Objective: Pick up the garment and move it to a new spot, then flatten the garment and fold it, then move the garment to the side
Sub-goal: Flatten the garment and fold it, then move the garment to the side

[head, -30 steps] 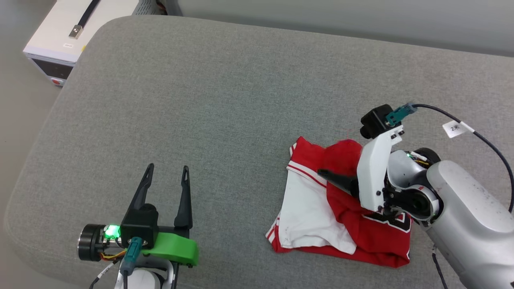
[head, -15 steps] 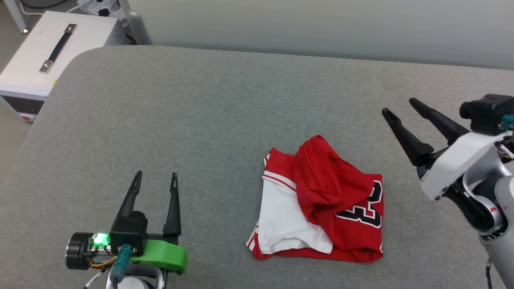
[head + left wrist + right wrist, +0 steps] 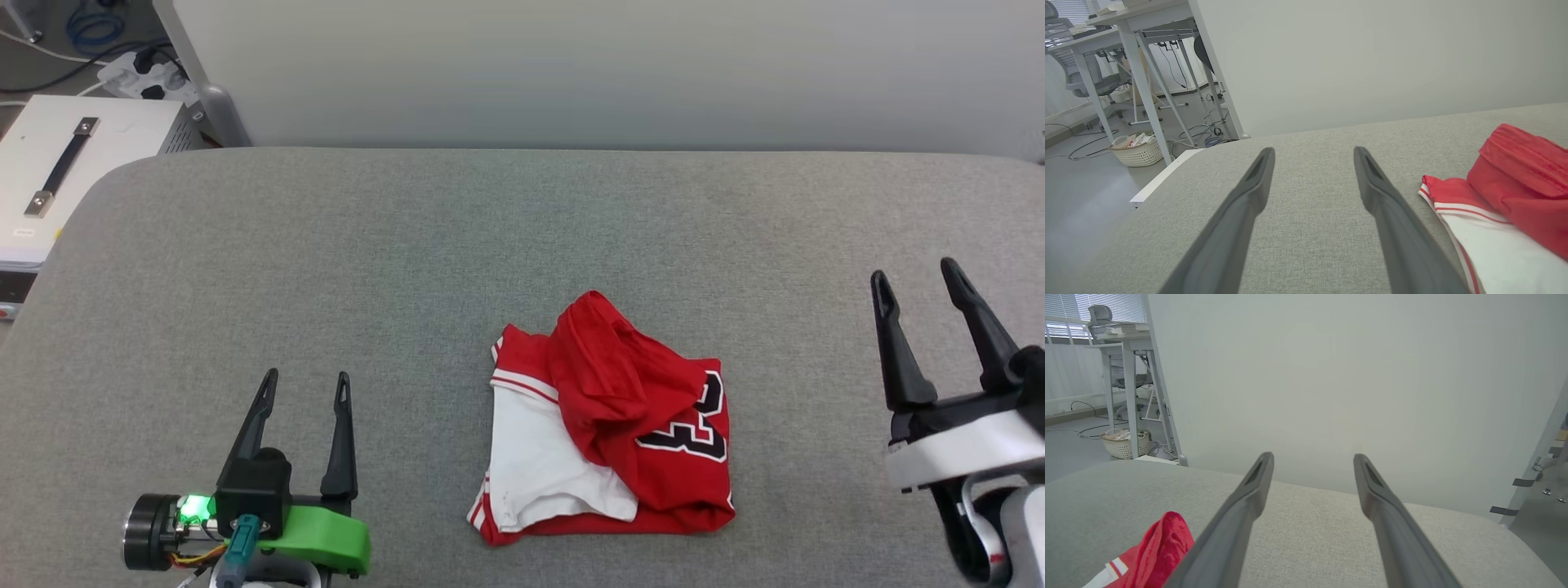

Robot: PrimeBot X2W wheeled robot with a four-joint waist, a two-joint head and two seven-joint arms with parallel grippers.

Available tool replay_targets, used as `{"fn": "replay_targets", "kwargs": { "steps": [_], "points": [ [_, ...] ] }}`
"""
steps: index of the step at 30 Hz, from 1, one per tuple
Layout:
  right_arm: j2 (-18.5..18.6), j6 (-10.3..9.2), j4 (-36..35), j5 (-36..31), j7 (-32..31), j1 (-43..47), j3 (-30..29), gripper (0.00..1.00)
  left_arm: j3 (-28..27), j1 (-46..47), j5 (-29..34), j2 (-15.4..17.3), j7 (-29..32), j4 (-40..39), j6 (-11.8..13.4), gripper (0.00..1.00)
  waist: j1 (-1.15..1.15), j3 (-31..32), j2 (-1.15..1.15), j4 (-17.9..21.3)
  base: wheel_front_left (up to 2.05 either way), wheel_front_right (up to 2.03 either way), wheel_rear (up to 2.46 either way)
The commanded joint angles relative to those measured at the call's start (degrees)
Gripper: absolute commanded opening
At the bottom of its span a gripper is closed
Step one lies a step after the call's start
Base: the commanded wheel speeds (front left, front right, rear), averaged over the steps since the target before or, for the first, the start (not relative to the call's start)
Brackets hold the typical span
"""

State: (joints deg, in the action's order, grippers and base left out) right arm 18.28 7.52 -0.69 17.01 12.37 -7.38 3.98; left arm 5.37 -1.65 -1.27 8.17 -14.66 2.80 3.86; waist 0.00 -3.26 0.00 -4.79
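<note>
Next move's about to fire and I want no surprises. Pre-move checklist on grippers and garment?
1. left gripper open and empty: ok.
2. right gripper open and empty: ok.
3. both grippers apart from the garment: ok.
4. garment wholly on the grey cushion, no overhang: ok.
5. garment lying flat: not ok, red fabric is bunched on top.
6. layers underneath tidy: cannot tell.

1. Bright, even, diffuse light in all 3 views.
2. The garment casts only a thin, soft shadow on the grey cushion.
3. Daylight glows through the blinds.
4. In the left wrist view, the dark fingers look soft near the lens, and the desk legs lean at the edge.
</note>
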Motion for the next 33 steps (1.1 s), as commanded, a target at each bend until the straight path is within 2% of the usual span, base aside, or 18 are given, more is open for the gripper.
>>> {"fn": "replay_targets", "kwargs": {
  "steps": [1,8,14,24,33],
  "points": [
    [-1.2,-0.03,-1.0,-2.2,1.0,1.9,-0.7,1.00,-0.1,-1.1,0.4,0.4,-0.3,0.0,0.4,1.00,0.00,0.7,0.00,0.6,0.00,0.00,0.00],
    [-7.9,-0.03,-3.9,-6.0,2.2,9.6,-4.2,1.00,-0.1,-2.5,0.4,0.7,-0.3,0.0,0.5,1.00,0.00,2.0,0.00,1.0,0.00,0.00,0.00],
    [-11.1,-0.03,-5.7,-8.0,2.5,14.5,-5.6,1.00,0.2,-3.2,0.4,0.6,-0.3,0.0,0.5,1.00,0.00,2.6,0.00,0.7,0.00,0.00,0.00],
    [-12.7,-0.03,-7.4,-10.1,2.5,17.0,-5.8,1.00,0.4,-4.2,0.3,0.8,-0.3,0.3,0.7,1.00,0.00,2.9,0.00,0.6,0.00,0.00,0.00],
    [-12.5,-0.03,-6.1,-10.5,2.6,16.6,-5.5,1.00,0.6,-4.2,0.1,0.8,-0.3,0.3,0.5,1.00,0.00,3.0,0.00,0.4,0.00,0.00,0.00]
  ]
}}
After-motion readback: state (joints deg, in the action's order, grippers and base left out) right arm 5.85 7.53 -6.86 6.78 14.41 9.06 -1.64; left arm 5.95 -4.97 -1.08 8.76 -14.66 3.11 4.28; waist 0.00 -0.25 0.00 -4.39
